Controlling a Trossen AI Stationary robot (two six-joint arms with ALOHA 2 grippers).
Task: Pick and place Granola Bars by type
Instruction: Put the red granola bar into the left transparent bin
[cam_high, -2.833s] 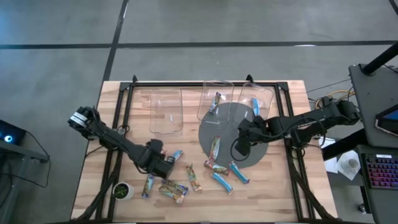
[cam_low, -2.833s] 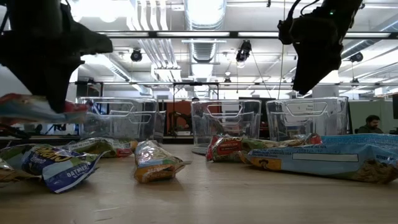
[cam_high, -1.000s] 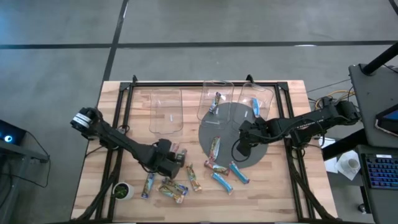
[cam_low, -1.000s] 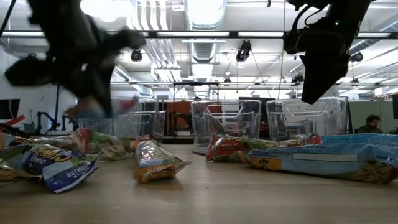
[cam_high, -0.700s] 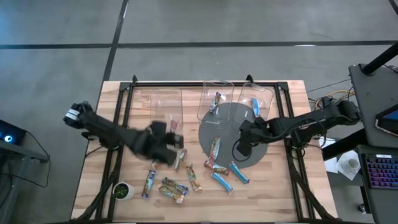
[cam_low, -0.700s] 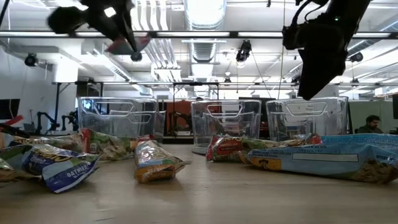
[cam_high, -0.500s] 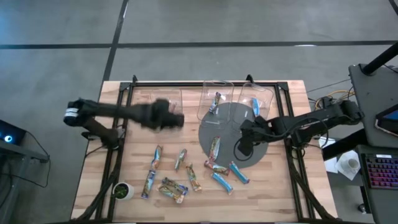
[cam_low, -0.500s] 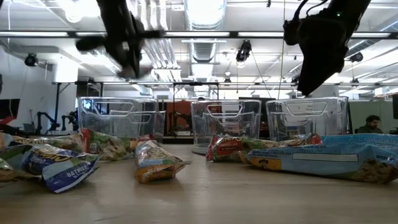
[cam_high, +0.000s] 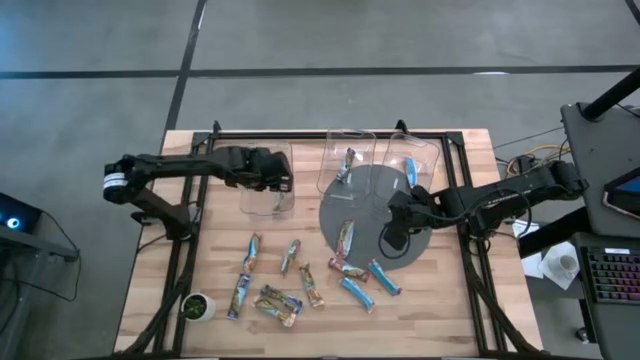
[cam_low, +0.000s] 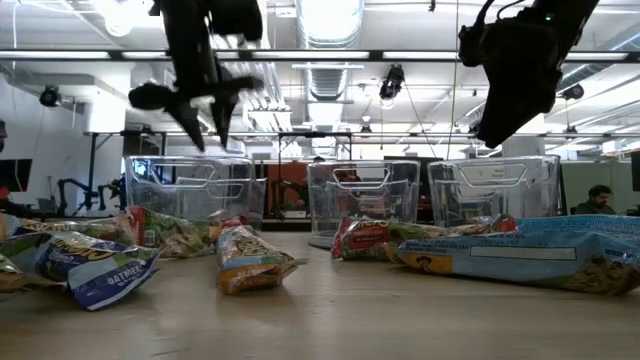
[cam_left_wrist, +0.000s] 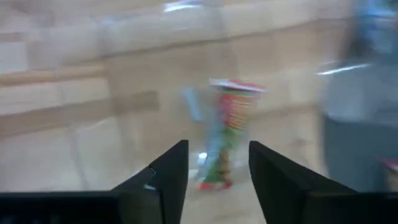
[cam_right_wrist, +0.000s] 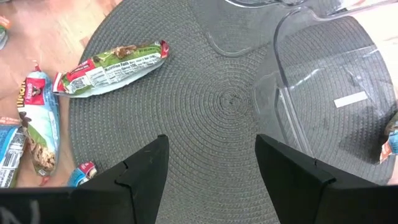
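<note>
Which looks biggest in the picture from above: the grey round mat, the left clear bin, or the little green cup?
1. Grey round mat, the largest.
2. Left clear bin, clearly smaller than the mat.
3. Little green cup, by far the smallest.

Bright overhead light — perhaps motion-blurred wrist view

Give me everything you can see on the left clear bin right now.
The left clear bin is a see-through plastic tub with rounded corners and moulded handle cut-outs, standing upright on the wooden table, leftmost in the row of three. The left gripper hangs over its right edge with its fingers apart. The left wrist view shows a red-and-green granola bar, blurred, beyond the fingers; whether it rests on the bin's floor I cannot tell.
</note>
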